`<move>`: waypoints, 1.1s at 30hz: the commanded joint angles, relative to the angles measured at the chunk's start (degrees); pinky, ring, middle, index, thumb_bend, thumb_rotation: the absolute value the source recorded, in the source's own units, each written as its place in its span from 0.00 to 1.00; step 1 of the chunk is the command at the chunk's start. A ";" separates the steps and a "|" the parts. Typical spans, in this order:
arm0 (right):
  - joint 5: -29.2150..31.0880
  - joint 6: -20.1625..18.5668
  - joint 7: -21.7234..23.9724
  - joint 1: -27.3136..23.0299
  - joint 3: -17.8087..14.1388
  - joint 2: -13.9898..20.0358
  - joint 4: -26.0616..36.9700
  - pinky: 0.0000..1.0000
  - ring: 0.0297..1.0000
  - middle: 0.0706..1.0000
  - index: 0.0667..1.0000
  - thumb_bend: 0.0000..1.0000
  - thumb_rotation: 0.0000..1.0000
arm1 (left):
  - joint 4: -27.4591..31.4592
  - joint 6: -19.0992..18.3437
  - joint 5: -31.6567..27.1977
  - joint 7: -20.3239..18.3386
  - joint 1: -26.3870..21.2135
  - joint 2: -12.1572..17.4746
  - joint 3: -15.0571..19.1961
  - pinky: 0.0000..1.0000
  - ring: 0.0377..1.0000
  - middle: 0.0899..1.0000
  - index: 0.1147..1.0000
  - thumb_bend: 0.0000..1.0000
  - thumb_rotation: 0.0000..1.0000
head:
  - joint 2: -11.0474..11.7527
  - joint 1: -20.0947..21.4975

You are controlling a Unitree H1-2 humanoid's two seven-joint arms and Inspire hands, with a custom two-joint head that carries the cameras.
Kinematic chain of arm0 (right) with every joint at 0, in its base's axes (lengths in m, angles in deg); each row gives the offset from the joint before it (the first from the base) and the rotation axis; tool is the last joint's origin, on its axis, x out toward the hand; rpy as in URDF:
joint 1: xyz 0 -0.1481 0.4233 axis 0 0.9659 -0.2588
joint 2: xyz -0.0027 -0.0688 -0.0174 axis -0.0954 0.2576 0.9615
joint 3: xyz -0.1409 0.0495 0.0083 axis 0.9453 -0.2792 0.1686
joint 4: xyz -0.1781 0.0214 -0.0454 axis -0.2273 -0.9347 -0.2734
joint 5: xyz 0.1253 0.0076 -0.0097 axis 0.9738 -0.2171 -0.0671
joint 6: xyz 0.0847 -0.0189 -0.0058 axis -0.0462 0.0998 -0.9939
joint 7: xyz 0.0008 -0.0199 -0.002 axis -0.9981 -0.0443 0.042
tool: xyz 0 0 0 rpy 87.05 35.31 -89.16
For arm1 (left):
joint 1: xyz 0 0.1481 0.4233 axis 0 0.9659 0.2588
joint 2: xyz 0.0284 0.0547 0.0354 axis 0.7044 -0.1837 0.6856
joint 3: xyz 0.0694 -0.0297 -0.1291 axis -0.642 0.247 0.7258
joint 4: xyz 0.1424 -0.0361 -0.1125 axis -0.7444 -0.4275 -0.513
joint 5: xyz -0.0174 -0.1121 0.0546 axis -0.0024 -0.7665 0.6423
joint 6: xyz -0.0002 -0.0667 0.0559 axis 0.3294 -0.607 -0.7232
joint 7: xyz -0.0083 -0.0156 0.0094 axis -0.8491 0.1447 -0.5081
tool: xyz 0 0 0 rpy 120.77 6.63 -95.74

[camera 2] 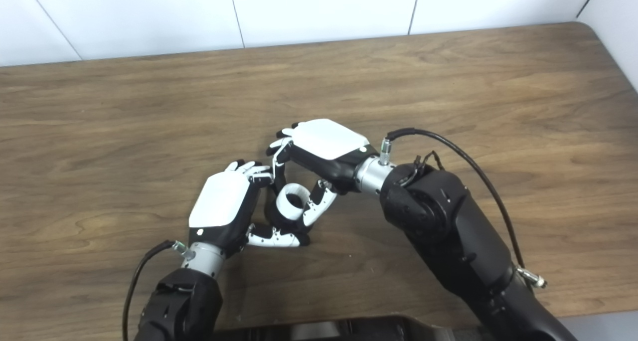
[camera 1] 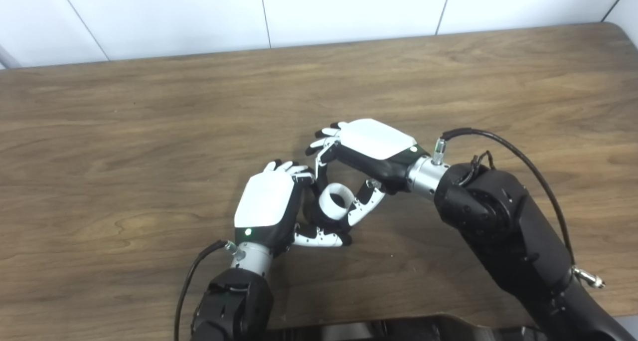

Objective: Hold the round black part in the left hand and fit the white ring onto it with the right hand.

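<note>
On the left, the left hand sits low over the wooden table, its white back turned up and its arm coming in from the near edge. Its fingers curl over to the right and its thumb lies along the near side, so the hand is closed around the round black part — only a dark sliver of that part shows between the hand and the ring.

Just right of the left hand, in the gap between the two hands, the white ring sits on the black part, tilted so its open centre faces up and toward the camera. Whether it is fully seated cannot be told.

Further right and a little farther back, the right hand reaches in from the right, back upward. One of its fingers comes down on the far-left side of the ring and its thumb touches the ring's right side — a pinch on the ring. The other fingers are spread toward the left, holding nothing. A black cable loops above the right forearm.
</note>
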State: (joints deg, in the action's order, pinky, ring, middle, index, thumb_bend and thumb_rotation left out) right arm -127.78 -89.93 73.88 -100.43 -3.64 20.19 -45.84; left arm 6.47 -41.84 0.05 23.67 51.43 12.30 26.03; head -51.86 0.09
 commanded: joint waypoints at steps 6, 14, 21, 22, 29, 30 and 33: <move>-0.60 1.11 -1.02 -1.04 -0.31 -0.25 0.03 1.00 0.95 0.85 0.45 0.52 0.13 | 0.12 0.16 0.15 -2.15 0.58 -0.04 -0.70 0.96 0.89 0.78 0.42 0.52 0.05 | -0.18 -0.03; -0.18 1.23 -1.03 -0.97 -0.25 -0.61 0.78 1.00 0.95 0.85 0.45 0.52 0.13 | 0.10 0.00 0.14 -2.42 0.55 -0.02 -0.63 0.96 0.89 0.78 0.42 0.52 0.05 | -0.14 -0.06; -0.81 1.16 -0.33 -1.20 0.10 -0.72 1.74 1.00 0.95 0.84 0.45 0.52 0.14 | 0.12 0.01 0.05 -2.32 0.59 -0.09 -0.61 0.96 0.89 0.78 0.42 0.52 0.05 | -0.14 -0.06; -0.79 1.20 -0.32 -1.26 0.12 -0.73 1.80 1.00 0.94 0.84 0.45 0.52 0.14 | 0.09 0.04 0.16 -2.29 0.57 -0.07 -0.65 0.96 0.89 0.78 0.42 0.52 0.05 | -0.14 -0.06; -0.84 1.16 -0.09 -1.57 0.10 -0.72 1.96 1.00 0.94 0.84 0.45 0.52 0.14 | -0.06 -0.10 0.17 -2.51 0.40 -0.15 -0.63 0.96 0.89 0.78 0.42 0.52 0.05 | -0.29 0.04; -0.79 1.28 -0.17 -1.57 0.09 -0.67 1.92 1.00 0.94 0.84 0.45 0.52 0.14 | -0.09 -0.12 0.14 -2.52 0.38 -0.17 -0.61 0.97 0.89 0.78 0.42 0.52 0.05 | -0.29 0.04; -0.66 1.30 -0.26 -1.55 -0.02 -0.61 1.82 1.00 0.94 0.84 0.45 0.52 0.14 | -0.13 -0.14 0.34 -2.64 0.31 -0.14 -0.65 0.96 0.89 0.78 0.42 0.52 0.05 | -0.29 0.04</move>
State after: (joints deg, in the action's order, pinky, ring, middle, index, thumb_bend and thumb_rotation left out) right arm -128.57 -89.90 73.90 -100.42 -3.40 19.92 -45.89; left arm 6.47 -41.85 0.08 23.61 51.40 12.26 26.06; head -52.12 0.09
